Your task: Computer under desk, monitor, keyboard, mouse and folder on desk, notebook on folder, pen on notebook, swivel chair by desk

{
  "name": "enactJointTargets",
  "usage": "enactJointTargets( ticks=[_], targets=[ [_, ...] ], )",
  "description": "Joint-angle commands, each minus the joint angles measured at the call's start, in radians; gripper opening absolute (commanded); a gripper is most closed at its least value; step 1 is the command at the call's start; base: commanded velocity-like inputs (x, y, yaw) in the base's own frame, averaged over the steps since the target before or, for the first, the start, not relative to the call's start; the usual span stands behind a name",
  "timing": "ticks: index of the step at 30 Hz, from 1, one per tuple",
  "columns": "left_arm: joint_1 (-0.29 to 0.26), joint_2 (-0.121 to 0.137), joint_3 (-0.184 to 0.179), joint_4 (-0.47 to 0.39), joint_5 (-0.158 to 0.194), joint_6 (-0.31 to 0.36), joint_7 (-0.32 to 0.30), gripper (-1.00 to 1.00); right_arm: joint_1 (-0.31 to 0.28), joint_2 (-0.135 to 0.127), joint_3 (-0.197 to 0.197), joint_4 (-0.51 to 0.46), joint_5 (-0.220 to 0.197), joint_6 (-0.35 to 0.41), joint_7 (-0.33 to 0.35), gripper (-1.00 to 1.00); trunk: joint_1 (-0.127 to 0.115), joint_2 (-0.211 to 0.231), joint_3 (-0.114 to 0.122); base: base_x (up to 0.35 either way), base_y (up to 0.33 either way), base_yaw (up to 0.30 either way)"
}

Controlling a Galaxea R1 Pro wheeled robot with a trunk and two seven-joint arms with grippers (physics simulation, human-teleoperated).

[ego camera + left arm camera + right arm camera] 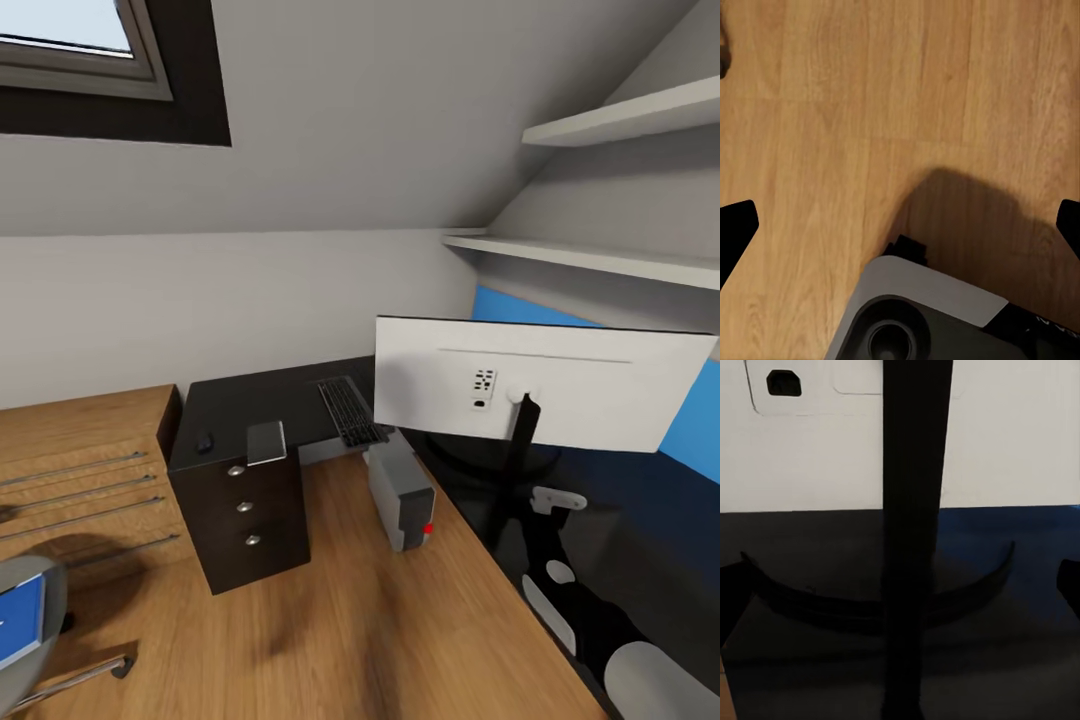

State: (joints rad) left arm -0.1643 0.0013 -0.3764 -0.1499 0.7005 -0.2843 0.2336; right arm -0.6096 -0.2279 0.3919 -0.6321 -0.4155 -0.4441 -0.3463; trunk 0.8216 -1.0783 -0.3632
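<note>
The monitor [560, 385] stands on the black desk [250, 395], its white back towards me. My right gripper [900, 592] is open, and the monitor's thin black stand [911, 510] runs between its fingertips [735, 596] without touching them. The keyboard [350, 410] lies left of the monitor. Further left lie the mouse [204, 442] and the grey notebook [266, 442]. The computer [400, 495] stands on the floor at the desk's edge. The blue folder [20, 620] rests on the swivel chair [40, 590]. My left gripper [900, 225] hangs open over bare floor. The pen is out of view.
A black drawer unit [245, 515] stands under the desk's left end, with a low light-wood shelf unit [80, 450] beside it. Wall shelves [620, 120] hang above the monitor under the sloped ceiling. My own grey base [922, 315] shows below the left gripper.
</note>
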Motion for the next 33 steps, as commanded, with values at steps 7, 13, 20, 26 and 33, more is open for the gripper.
enactJointTargets(
  ticks=[7,13,20,26,33],
  targets=[
    [-0.001,0.000,-0.009,0.000,0.005,-0.003,0.007,1.00,-0.002,-0.008,0.009,0.007,-0.009,-0.005,-0.005,1.00,0.000,-0.001,-0.001,0.035,0.000,0.000],
    [-0.001,0.000,-0.009,0.000,0.005,-0.003,0.006,1.00,-0.002,-0.009,0.010,0.011,-0.009,-0.005,-0.004,1.00,0.000,-0.001,-0.001,0.140,0.000,0.000],
    [0.000,0.000,-0.009,0.000,0.005,-0.003,0.006,1.00,-0.001,-0.010,0.010,0.012,-0.009,-0.005,-0.004,1.00,0.000,-0.001,-0.001,0.094,0.000,0.000],
    [0.000,-0.001,-0.011,0.000,0.005,-0.003,0.004,1.00,-0.002,-0.010,0.010,0.013,-0.009,-0.005,-0.006,1.00,0.000,-0.001,-0.001,0.161,0.000,0.000],
    [0.000,0.000,-0.010,0.000,0.005,-0.003,0.003,1.00,-0.002,-0.012,0.007,0.031,-0.009,-0.005,-0.008,1.00,0.000,-0.001,-0.001,0.044,0.000,0.000]
  ],
)
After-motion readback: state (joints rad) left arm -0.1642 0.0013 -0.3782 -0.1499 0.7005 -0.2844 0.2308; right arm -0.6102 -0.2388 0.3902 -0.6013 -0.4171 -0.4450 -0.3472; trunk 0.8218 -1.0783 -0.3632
